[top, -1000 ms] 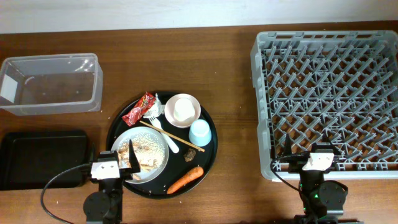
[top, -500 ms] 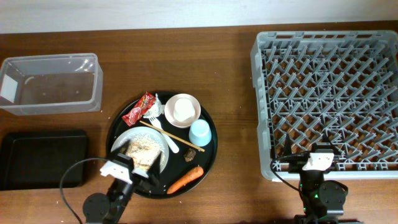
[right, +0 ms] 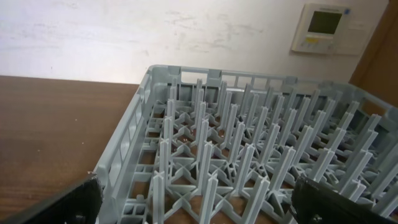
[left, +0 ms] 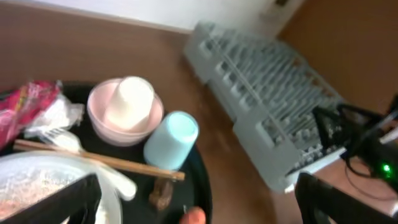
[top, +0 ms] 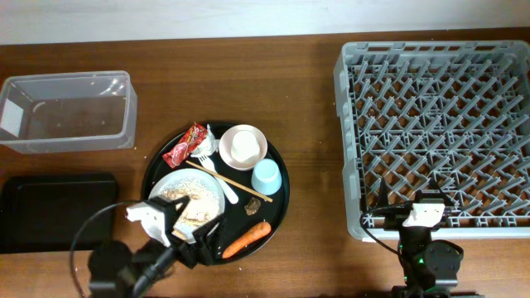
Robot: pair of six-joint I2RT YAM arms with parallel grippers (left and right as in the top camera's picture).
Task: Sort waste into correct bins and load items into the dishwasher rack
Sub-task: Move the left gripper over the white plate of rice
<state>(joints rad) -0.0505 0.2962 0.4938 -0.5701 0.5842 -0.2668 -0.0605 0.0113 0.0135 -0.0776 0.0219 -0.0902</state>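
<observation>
Nothing is sorted yet: the dishwasher rack (top: 431,132), clear tub (top: 70,76) and black bin (top: 54,211) hold nothing, waste (top: 184,146) and dishes (top: 258,142) all sit on the round tray (top: 280,211), and left gripper (left: 199,202) and right gripper (right: 196,202) gape empty.

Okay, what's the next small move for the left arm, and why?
Probably lower the left gripper toward the plate and fork. Its jaws are open and empty, the fork's handle shows between them in the wrist view, and the fork lies beside the plate on the round tray.
</observation>
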